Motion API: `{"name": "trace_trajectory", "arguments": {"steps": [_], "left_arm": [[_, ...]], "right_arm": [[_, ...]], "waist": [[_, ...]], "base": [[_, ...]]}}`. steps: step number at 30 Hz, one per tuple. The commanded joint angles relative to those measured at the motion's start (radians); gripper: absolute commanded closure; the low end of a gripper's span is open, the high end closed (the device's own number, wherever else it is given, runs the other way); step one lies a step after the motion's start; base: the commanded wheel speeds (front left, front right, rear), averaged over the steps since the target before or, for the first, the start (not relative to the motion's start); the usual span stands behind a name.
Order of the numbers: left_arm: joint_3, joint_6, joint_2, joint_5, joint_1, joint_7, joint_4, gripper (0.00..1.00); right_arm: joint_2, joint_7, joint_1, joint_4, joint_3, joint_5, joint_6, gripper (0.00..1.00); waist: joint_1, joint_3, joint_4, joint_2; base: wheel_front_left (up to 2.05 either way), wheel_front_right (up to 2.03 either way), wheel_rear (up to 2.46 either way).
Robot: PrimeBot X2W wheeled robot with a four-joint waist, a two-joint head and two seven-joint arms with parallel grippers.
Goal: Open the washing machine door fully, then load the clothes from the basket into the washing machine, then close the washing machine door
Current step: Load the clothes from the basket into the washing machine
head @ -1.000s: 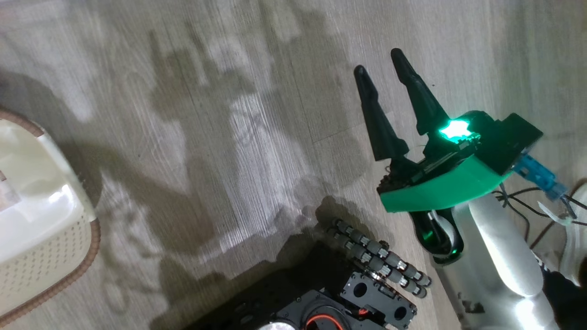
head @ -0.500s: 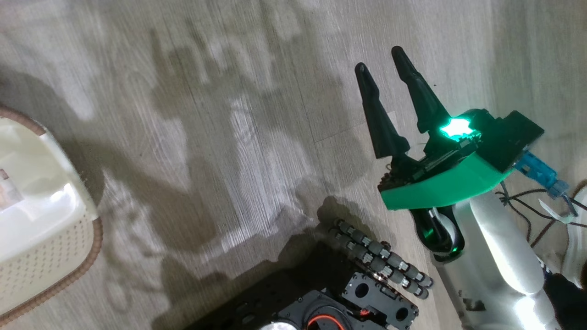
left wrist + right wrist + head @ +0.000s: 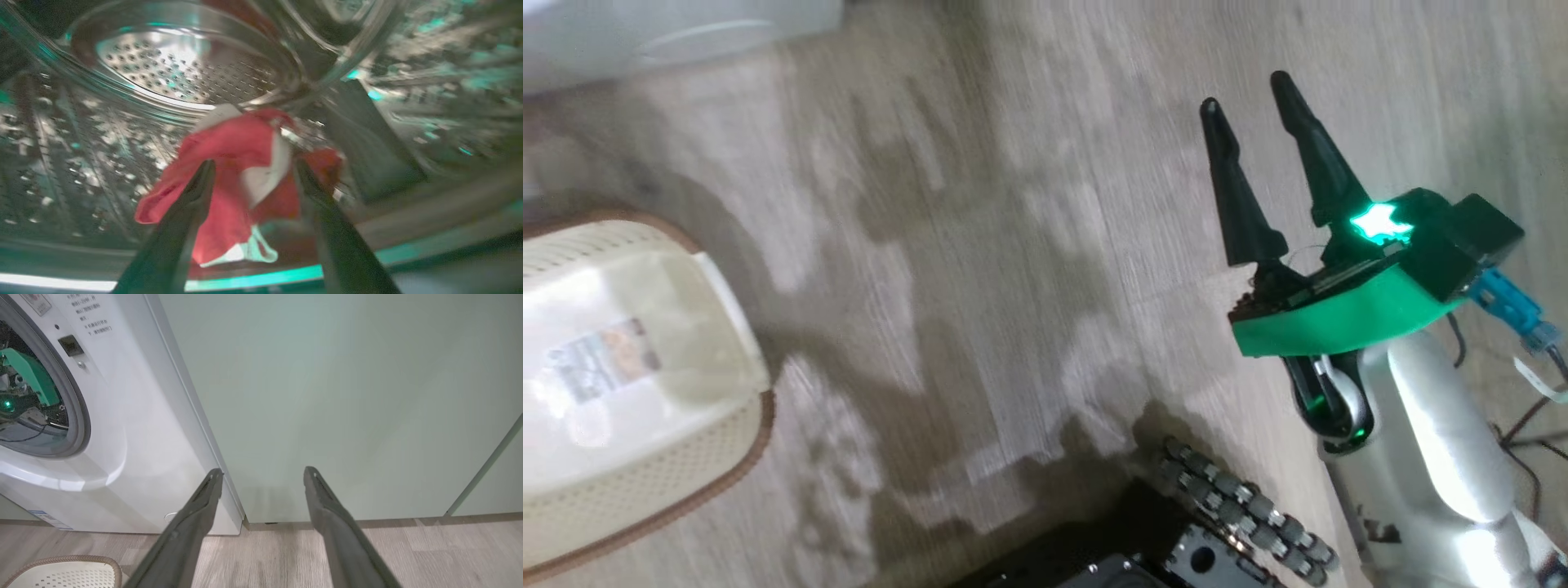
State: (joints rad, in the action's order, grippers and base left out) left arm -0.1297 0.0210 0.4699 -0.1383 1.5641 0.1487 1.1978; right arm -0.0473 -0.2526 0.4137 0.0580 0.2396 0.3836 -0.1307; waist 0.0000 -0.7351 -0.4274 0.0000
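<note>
Head view: basket [image 3: 629,498] sits at the left edge of the visible floor [image 3: 1013,245]. Its bottom label is bare and you can see no cloth in it. Right jaws are wide and empty.

Left wrist view: left jaws are wide inside the drum [image 3: 184,69]. The clothes [image 3: 237,143], red with white, lie just past the tips and look released. Draw straight back, and check that no fold trails on a finger or over the lip.

Right wrist view: washer [image 3: 135,428] is at left, cabinet [image 3: 327,396] ahead. Find the door before closing.
</note>
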Motion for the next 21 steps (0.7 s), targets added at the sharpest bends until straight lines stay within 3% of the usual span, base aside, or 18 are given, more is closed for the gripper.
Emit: {"name": "trace_trajectory", "arguments": {"steps": [1,8,16,21], "left_arm": [[-0.002,0.013,0.015,-0.011,-0.031,0.026,-0.010,0.00],[-0.036,0.079,-0.046,-0.027,-0.181,0.083,0.022,0.00],[-0.030,0.100,-0.108,-0.077,-0.357,0.110,-0.008,0.00],[-0.024,0.104,-0.155,-0.103,-0.532,0.113,-0.118,0.00]], "right_arm": [[-0.003,-0.009,-0.048,-0.023,-0.003,-0.021,0.000,0.00],[-0.003,-0.009,-0.098,-0.009,-0.049,-0.103,0.000,0.00],[-0.018,-0.009,-0.150,-0.007,-0.096,-0.150,0.000,0.00],[-0.034,-0.009,-0.193,-0.004,-0.111,-0.161,0.000,0.00]], "waist": [[0.0000,0.078,0.055,0.0000],[0.0000,0.206,0.133,0.0000],[0.0000,0.326,0.209,0.0000],[0.0000,0.412,0.259,0.0000]], "base": [[0.00,0.00,0.00],[0.00,0.00,0.00],[0.00,0.00,0.00],[0.00,0.00,0.00]]}}
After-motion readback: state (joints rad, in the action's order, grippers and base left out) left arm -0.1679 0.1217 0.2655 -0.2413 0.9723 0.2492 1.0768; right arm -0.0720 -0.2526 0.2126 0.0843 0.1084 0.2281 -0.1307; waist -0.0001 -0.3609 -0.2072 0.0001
